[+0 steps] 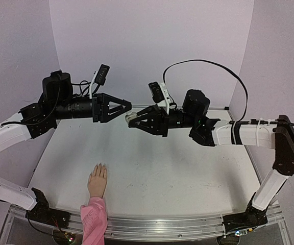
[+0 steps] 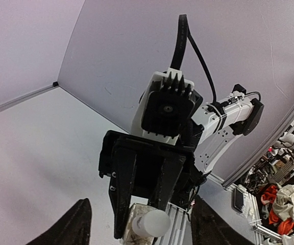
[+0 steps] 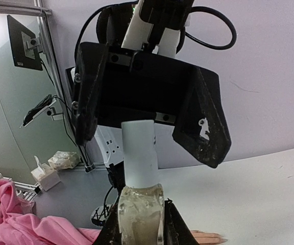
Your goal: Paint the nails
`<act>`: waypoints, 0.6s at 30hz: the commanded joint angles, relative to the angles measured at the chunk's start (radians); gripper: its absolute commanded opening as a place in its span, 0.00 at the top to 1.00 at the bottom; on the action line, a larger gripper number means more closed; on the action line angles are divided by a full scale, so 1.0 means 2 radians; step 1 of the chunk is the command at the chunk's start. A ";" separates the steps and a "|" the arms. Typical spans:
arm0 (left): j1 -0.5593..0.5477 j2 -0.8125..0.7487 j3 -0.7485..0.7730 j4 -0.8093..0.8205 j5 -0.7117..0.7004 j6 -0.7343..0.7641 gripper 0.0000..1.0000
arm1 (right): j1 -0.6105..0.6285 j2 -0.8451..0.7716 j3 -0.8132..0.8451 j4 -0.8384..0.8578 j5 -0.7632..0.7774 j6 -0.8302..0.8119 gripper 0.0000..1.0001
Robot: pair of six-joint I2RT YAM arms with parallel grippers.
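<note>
Right gripper (image 1: 136,120) is clamped on the clear body of a small bottle (image 3: 139,206), held in the air above the table (image 1: 188,173), white cap (image 3: 139,153) pointing at the left gripper (image 1: 127,108). Left jaws stand apart, one on each side of the cap, gripping nothing. Nails (image 1: 100,166) are on the mannequin hand (image 1: 97,182), which lies flat near the table's front edge, left of centre, well apart from both grippers.

Bright even light, soft shadows, wide-angle bending at edges
</note>
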 commanded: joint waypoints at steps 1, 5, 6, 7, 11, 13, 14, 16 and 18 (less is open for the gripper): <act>-0.006 -0.003 0.003 0.032 0.020 0.014 0.42 | -0.001 0.006 0.025 0.063 -0.023 0.036 1.00; -0.006 0.002 0.005 0.033 -0.002 0.017 0.58 | -0.002 0.009 0.023 0.063 -0.016 0.033 1.00; -0.006 0.004 0.006 0.032 -0.004 0.016 0.60 | -0.001 0.009 0.022 0.062 -0.012 0.032 1.00; -0.006 0.009 0.008 0.032 -0.003 0.016 0.63 | -0.001 0.009 0.022 0.062 -0.008 0.031 1.00; -0.010 0.021 0.014 0.028 -0.012 0.019 0.77 | -0.002 0.006 0.019 0.061 0.012 0.023 1.00; -0.011 0.023 0.017 0.019 -0.023 0.022 0.88 | -0.003 0.001 0.014 0.056 0.038 0.011 1.00; -0.013 0.025 0.020 0.013 -0.036 0.025 0.94 | -0.003 -0.006 0.008 0.042 0.084 -0.006 1.00; -0.018 0.030 0.030 -0.005 -0.075 0.028 1.00 | 0.003 -0.029 -0.012 0.013 0.235 -0.048 1.00; -0.028 0.042 0.048 -0.032 -0.129 0.024 1.00 | 0.063 -0.048 -0.031 -0.012 0.553 -0.131 1.00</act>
